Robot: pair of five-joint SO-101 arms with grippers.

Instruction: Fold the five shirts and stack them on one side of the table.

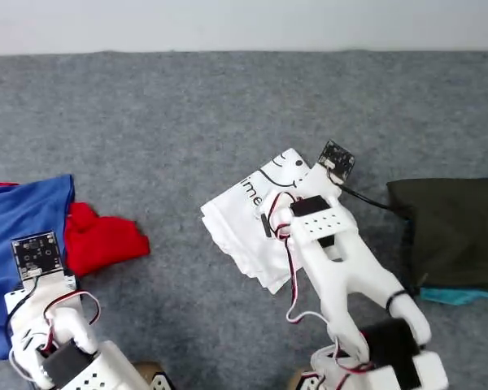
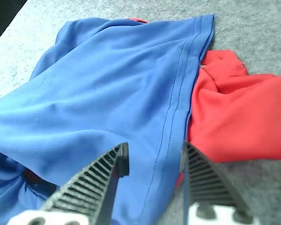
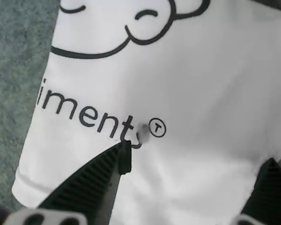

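With the white shirt [image 3: 201,70] lying directly beneath the wide-open right pincer [image 3: 196,164], I judge it best to lower squarely and pinch all folded layers together, so nothing unfolds when lifted.

The table [image 1: 187,106] has a grey, felt-like surface with a coarse, speckled nap. Along its far edge runs a plain pale band [image 1: 244,24], probably a wall, meeting it in a straight line. The light is soft and even, with faint shadows. In the left wrist view a dark shape [image 2: 1,11] cuts one corner.
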